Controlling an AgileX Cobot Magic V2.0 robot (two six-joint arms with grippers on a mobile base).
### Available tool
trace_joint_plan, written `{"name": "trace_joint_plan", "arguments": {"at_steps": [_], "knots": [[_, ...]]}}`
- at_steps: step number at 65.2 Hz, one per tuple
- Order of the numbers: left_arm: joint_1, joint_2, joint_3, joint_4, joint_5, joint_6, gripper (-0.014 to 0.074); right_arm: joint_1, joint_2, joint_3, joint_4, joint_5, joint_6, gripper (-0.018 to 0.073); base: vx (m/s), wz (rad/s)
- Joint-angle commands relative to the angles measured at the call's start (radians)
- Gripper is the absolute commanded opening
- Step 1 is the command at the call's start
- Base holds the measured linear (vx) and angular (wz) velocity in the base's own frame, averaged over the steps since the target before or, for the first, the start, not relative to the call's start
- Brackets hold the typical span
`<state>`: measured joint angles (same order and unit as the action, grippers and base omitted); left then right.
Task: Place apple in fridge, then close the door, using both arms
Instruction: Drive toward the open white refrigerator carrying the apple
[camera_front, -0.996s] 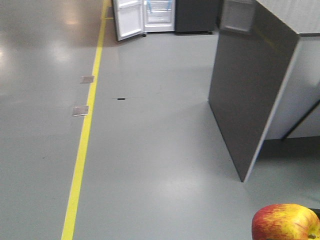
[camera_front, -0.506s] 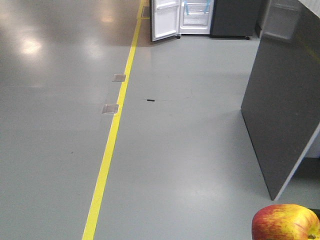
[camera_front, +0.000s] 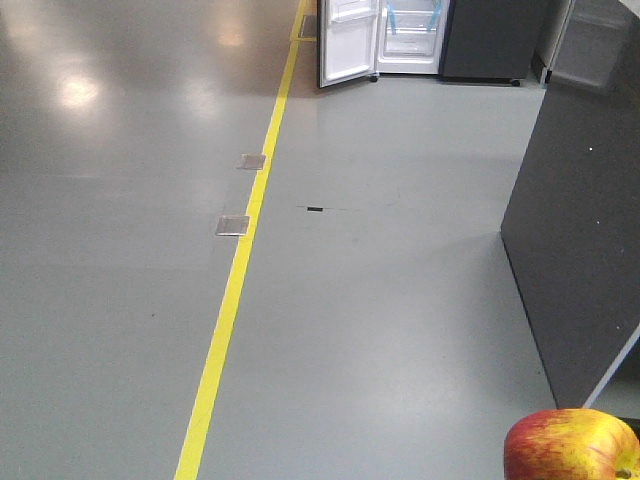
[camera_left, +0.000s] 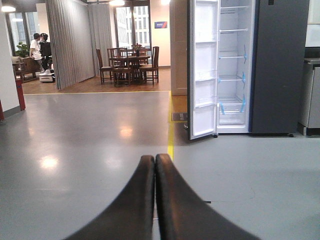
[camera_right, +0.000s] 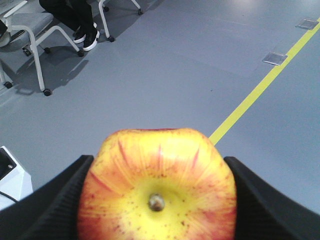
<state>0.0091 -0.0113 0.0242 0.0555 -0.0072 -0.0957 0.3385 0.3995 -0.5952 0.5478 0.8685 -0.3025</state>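
The red and yellow apple (camera_right: 157, 185) fills the bottom of the right wrist view, stem end facing the camera, with my right gripper (camera_right: 157, 200) shut on its two sides. It also shows at the lower right corner of the front view as the apple (camera_front: 570, 445). The fridge (camera_left: 232, 65) stands far ahead across the floor, its white inside and blue tape strips showing. Its door (camera_left: 202, 70) is swung open to the left. In the front view the fridge (camera_front: 410, 35) sits at the top edge. My left gripper (camera_left: 155, 160) is shut with nothing in it, pointing toward the fridge.
A yellow floor line (camera_front: 240, 270) runs toward the fridge, with two metal floor plates (camera_front: 233, 225) beside it. A dark grey counter (camera_front: 590, 250) stands close on the right. An office chair (camera_right: 35, 35) and a seated person's feet are off to the right arm's side. Distant dining furniture (camera_left: 127, 62) is ahead, left of the fridge.
The view has swung to the left: the fridge and yellow line have shifted right in the front view, and the counter has slid toward the right edge. The apple stays held.
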Motion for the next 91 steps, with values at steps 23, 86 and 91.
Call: {"name": "trace_joint_plan", "arguments": {"at_steps": [23,86,91], "knots": [[0.001,-0.015,0.029,-0.011,-0.073,-0.002,-0.0006,0.002,0.005,-0.027,0.037,-0.065,-0.003,0.0336,0.15,0.04],[0.001,-0.015,0.029,-0.011,-0.073,-0.002,-0.0006,0.002,0.005,-0.027,0.037,-0.065,-0.003,0.0336,0.19,-0.05],[0.001,-0.015,0.029,-0.011,-0.073,-0.002,-0.0006,0.002,0.005,-0.027,0.037,-0.065,-0.003,0.0336,0.25,-0.09]]}}
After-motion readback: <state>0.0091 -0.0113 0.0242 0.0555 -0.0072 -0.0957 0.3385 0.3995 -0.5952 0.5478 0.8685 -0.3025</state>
